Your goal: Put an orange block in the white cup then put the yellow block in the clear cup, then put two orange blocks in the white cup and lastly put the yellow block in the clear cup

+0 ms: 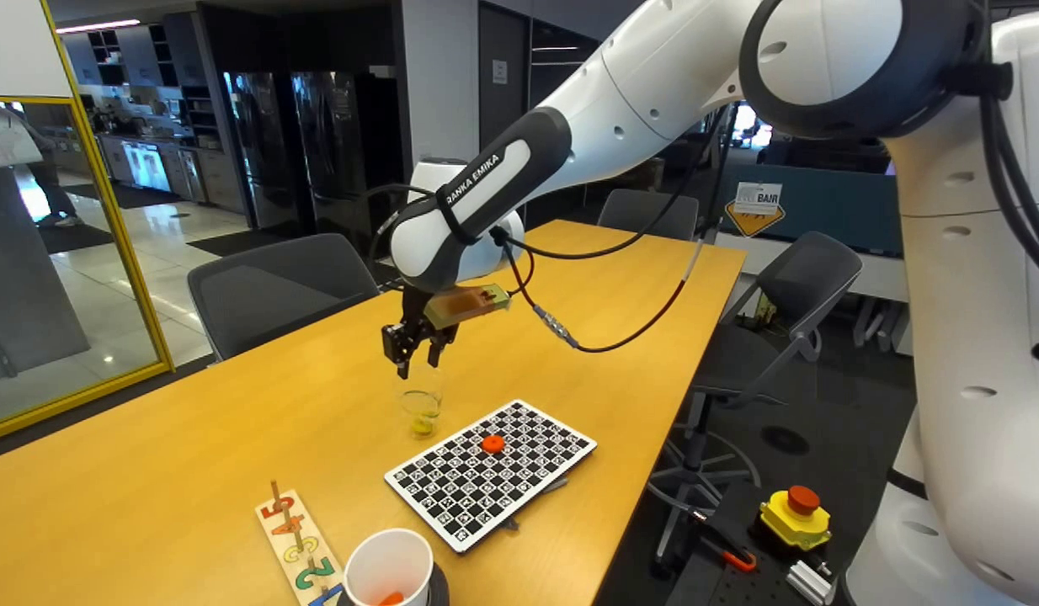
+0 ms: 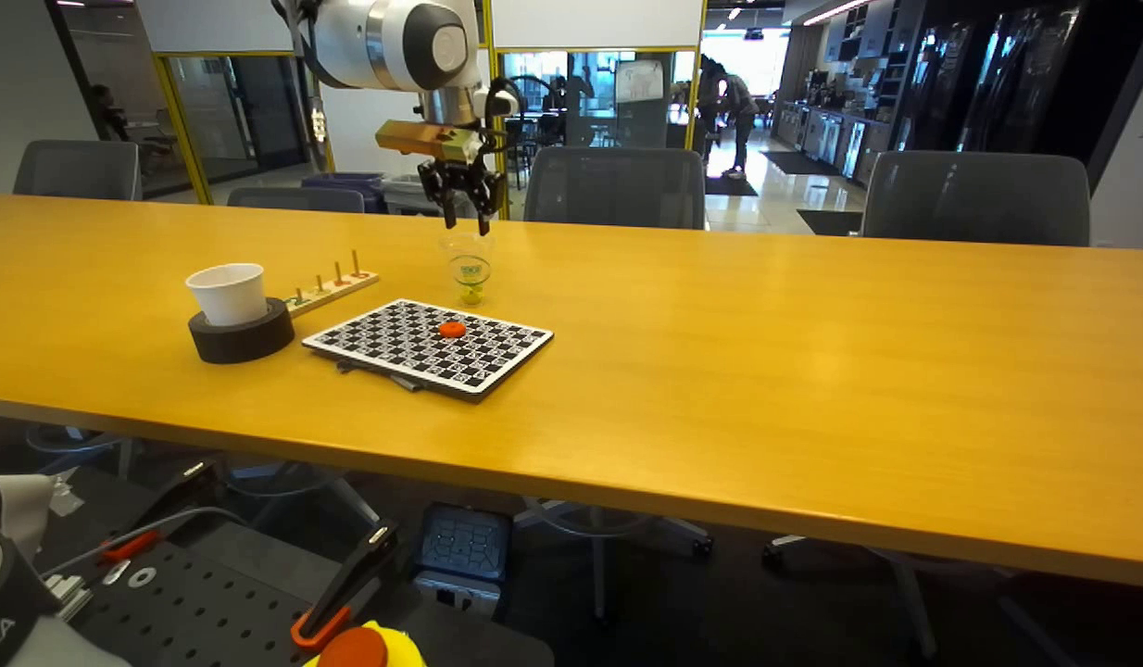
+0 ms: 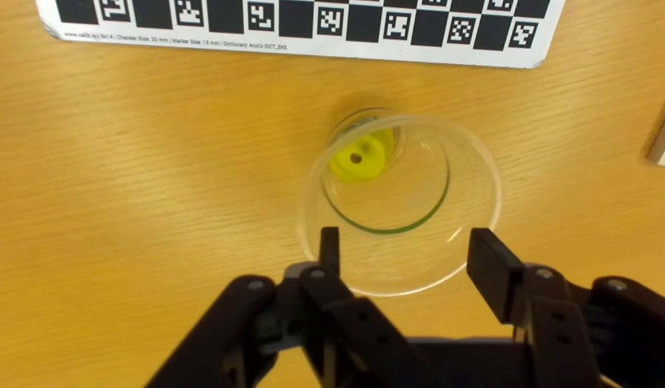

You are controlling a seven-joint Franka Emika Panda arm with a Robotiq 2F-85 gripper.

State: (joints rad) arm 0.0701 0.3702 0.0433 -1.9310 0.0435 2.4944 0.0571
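Below my gripper (image 3: 402, 253) stands the clear cup (image 3: 400, 293), upright on the table. The jaws are apart above its rim with nothing between them, as both exterior views also show. A round yellow block (image 3: 359, 161) with a small hole lies at the cup's bottom. More yellow shows beside or under it; I cannot tell how many pieces. One orange block (image 1: 492, 443) rests on the checkered board (image 1: 460, 497). The white cup (image 2: 227, 298) sits upright on a black ring. Some orange (image 1: 391, 598) shows inside it, partly cut off by the picture's edge.
The black ring (image 2: 243, 341) under the white cup looks like a tape roll. Near it lies a wooden number board (image 1: 299, 551) with upright pegs. The checkered board is between the two cups, slightly raised off the table. Chairs (image 2: 613, 185) line the table's far edge.
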